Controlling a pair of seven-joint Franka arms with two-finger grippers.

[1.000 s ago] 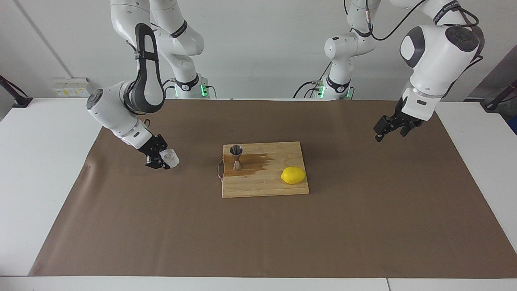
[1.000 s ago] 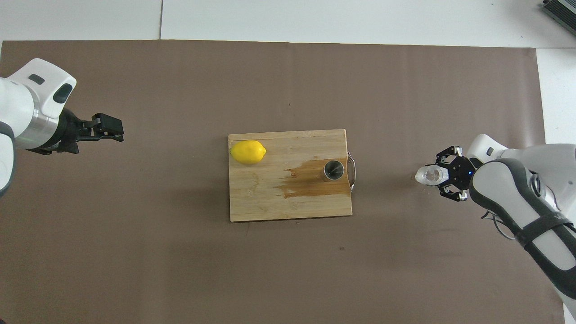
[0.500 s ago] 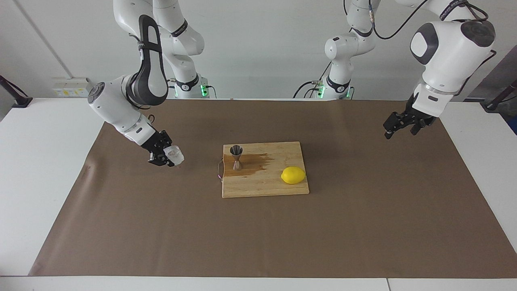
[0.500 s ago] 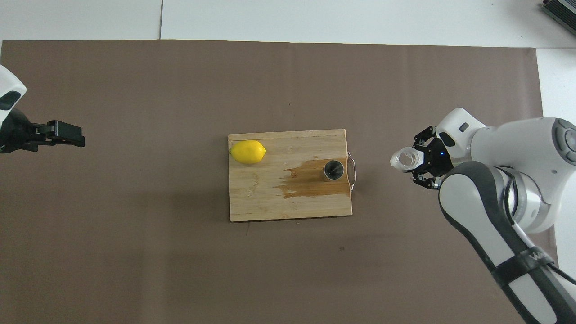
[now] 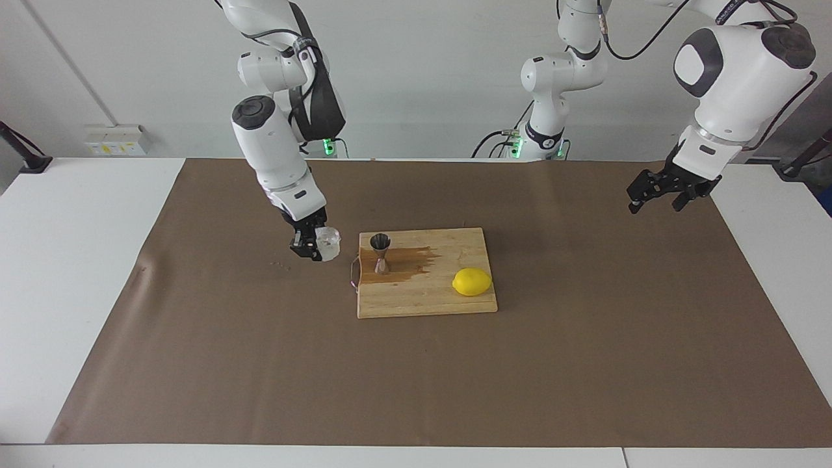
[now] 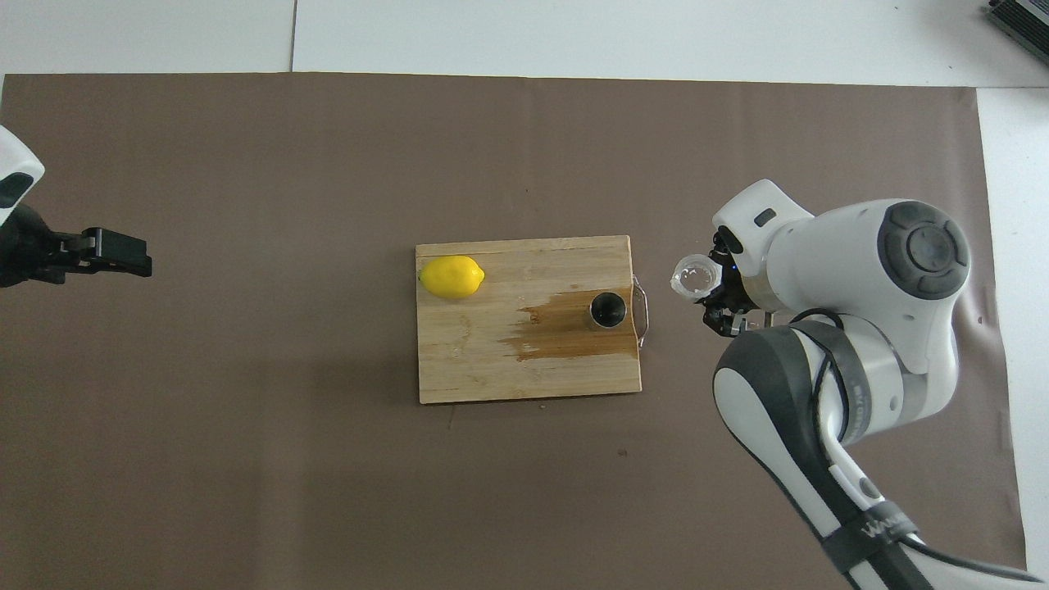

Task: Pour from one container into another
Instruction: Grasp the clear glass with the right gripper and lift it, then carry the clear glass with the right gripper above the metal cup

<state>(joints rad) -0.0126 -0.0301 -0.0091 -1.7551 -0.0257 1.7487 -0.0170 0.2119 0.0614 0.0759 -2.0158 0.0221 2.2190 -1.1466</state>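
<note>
Two arms are up over the brown mat [image 5: 585, 364]. The right gripper [image 5: 317, 246] has its fingers clamped on the glass [image 5: 329, 244], carried clear of the mat and just beside the handle end of the board [image 5: 448, 302], toward the right arm's end of the table. In the overhead view the glass [image 6: 695, 276] shows its round mouth and seems to be roughly upright, though its tilt is hard to judge.

The jigger [image 5: 381, 253] stands upright on the board, about midway along the end nearest the glass, apart from the glass. From above, the jigger [image 6: 608, 309] shows a dark open top. It stands on a dark wet stain [image 5: 409, 263] that spreads across the wood toward the middle of the board. A lemon [image 5: 472, 282] lies on the board at the end toward the left arm, well apart from the jigger.

The left gripper [image 5: 663, 192] waits over the mat near the left arm's end of the table, fingers spread and holding nothing.
</note>
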